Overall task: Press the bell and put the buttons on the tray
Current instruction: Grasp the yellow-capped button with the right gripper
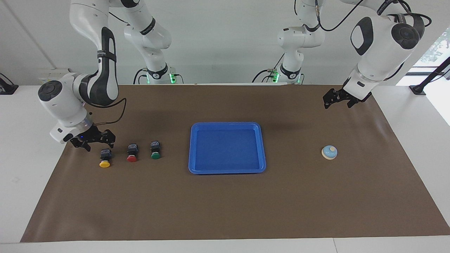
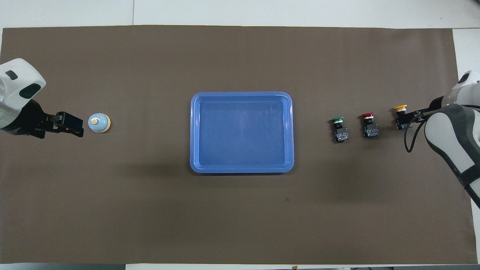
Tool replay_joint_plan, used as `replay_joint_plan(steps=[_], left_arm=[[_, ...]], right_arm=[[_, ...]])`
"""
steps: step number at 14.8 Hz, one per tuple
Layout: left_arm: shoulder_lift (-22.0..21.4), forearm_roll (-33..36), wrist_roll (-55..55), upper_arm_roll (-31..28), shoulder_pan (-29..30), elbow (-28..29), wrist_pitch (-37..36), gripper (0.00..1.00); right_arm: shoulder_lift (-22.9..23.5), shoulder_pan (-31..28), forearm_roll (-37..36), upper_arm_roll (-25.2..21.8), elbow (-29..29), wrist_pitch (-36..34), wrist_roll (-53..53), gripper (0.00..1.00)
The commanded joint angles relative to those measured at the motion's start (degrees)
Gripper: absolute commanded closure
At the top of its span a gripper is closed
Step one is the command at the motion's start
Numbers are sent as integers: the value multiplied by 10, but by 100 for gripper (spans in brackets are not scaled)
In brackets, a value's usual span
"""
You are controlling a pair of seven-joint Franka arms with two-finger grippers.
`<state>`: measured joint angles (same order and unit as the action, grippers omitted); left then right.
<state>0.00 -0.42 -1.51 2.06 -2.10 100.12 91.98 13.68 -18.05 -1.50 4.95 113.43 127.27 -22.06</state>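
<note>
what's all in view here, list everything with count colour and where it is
tray: one, bright blue, middle of the mat, nothing in it
bell: one, light blue with cream base and knob, on the mat toward the left arm's end
yellow button: one, black body, last in the row at the right arm's end
red button: one, black body, middle of the row
green button: one, black body, end of the row nearest the tray
mat: one, brown, covers most of the white table
right gripper: one, black, open, low beside the yellow button, holds nothing
left gripper: one, black, open, up in the air over the mat at the left arm's end, holds nothing
</note>
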Motion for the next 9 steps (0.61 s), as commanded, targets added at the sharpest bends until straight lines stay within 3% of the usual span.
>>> replay_joint_plan(steps=[1,6,8,9], left_arm=[[-18,0,6,-7,-7,-39,-47,0],[-22,-2,1,-7,-7,-32,-44,0],[-23,-2,0,-7,-1,-33,-44,0],[-23,-2,1,-10,1,-33,-44,0]], right_arm=[[23,-10,2,5,1,21,-25,0],[65,-1,4,5,-9,82,-15,0],[67,-1,4,5,-9,83,-3,10],[69,-1,4,5,-9,82,3,20]])
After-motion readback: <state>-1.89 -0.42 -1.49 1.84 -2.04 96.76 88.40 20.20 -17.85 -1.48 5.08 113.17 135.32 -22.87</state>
